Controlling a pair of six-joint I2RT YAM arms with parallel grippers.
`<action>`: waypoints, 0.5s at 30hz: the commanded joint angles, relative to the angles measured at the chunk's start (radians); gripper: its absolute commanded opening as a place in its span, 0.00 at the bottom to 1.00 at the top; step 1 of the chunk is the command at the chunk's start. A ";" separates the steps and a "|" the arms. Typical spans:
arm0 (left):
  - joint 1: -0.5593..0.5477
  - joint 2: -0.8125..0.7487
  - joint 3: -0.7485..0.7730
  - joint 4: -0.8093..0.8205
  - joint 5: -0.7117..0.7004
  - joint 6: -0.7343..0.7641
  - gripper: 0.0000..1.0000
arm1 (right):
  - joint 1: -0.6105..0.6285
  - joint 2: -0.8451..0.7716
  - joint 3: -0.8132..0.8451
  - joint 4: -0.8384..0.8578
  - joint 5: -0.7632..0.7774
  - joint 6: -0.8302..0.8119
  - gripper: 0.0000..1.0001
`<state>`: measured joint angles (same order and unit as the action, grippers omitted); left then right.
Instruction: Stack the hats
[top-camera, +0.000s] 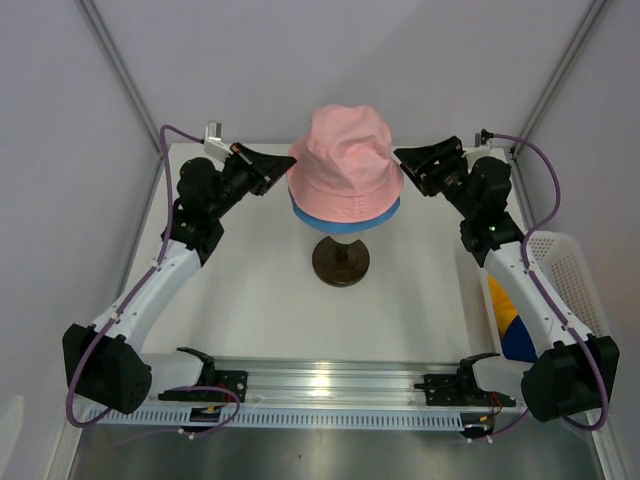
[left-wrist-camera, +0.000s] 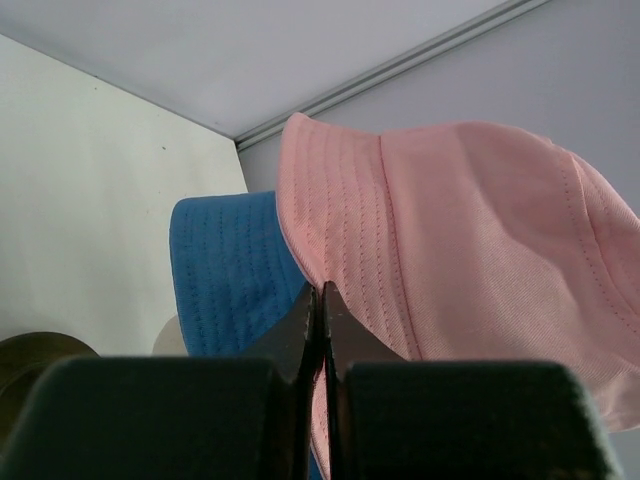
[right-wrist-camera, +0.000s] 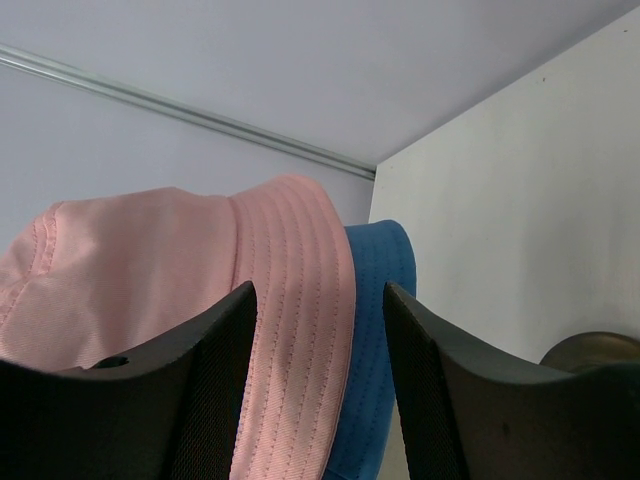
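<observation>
**Left:** left gripper has its jaws pressed together, tips right at the left edge of the pink hat brim. From the wrist view I cannot tell whether a fold of brim is caught between them or they have closed on nothing.

**Centre:** the pink hat sits over the light blue hat. Both are on the head form, whose dark round base stands mid-table. Only a rim of blue shows under the pink brim (two of four stacked, by my count).

**Right:** right gripper has its jaws part-way apart and holds nothing. The right edge of the pink brim lies between them, with the blue brim just beside it.

**Far right:** a white basket holds the yellow-orange hat and the navy hat, not yet on the stack.

**Risks:**
- If the left gripper does have fabric and the arm backs away, the pink hat may drag off the blue one, or the form may tip.
- If the right gripper closes here, it may pinch both brims and lift the pair together.
- Uneven pulls from the two sides would leave the pink hat crooked, a poor seat for the next hat.
</observation>
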<state>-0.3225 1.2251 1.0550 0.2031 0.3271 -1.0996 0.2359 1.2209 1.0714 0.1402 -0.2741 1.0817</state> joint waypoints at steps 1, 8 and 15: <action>-0.001 0.007 -0.003 0.053 0.027 -0.005 0.01 | 0.022 -0.018 0.010 0.042 0.021 0.020 0.57; -0.001 0.010 -0.007 0.064 0.023 -0.003 0.01 | 0.034 -0.003 0.005 0.018 0.004 0.044 0.57; -0.003 0.024 -0.026 0.090 0.039 -0.019 0.01 | 0.037 -0.050 -0.062 0.065 0.027 0.083 0.27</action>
<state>-0.3229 1.2346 1.0351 0.2462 0.3344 -1.1084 0.2657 1.2091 1.0286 0.1524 -0.2676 1.1381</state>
